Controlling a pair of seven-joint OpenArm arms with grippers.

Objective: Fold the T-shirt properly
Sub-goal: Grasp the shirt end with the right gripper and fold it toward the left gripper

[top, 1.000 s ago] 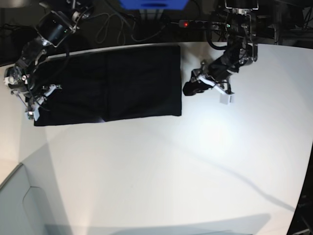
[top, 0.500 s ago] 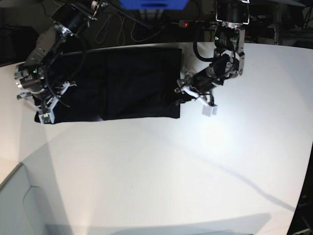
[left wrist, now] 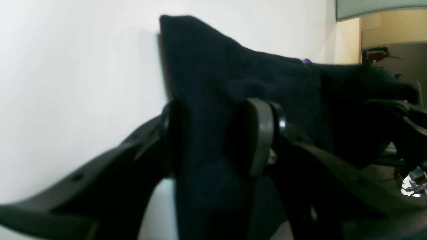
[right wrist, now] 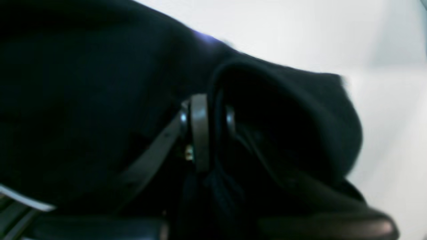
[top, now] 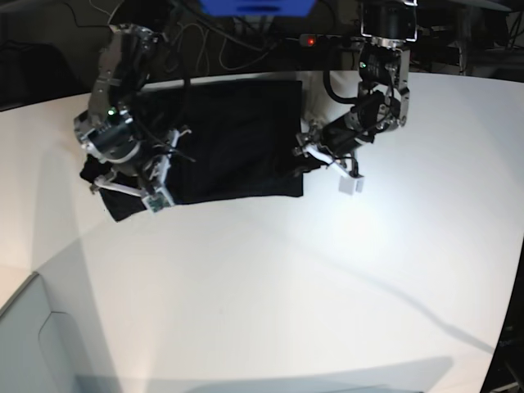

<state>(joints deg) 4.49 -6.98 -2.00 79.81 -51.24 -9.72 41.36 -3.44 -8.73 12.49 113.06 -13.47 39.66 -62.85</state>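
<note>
Moved: your right arm has carried its end of the shirt (top: 233,139) inward over the cloth since the earlier frames, and your left gripper (top: 304,155) has come from beside the shirt onto its other edge.
Shirt: you see it black, lying on the white table (top: 327,278) at the far side, with one end lifted and bunched, the rest flat.
Right gripper (right wrist: 206,133): your wrist view shows the fingers pressed almost together on a fold of black cloth (right wrist: 283,110); the cloth hangs over them.
Left gripper, wrist view (left wrist: 213,133): the fingers (left wrist: 260,136) stand apart with a thick bunch of cloth (left wrist: 213,83) between them, still part open, so you have no pinch yet.
Colour: a small purple spot shows at the shirt edge in both wrist views.
Table near you: white and bare.
</note>
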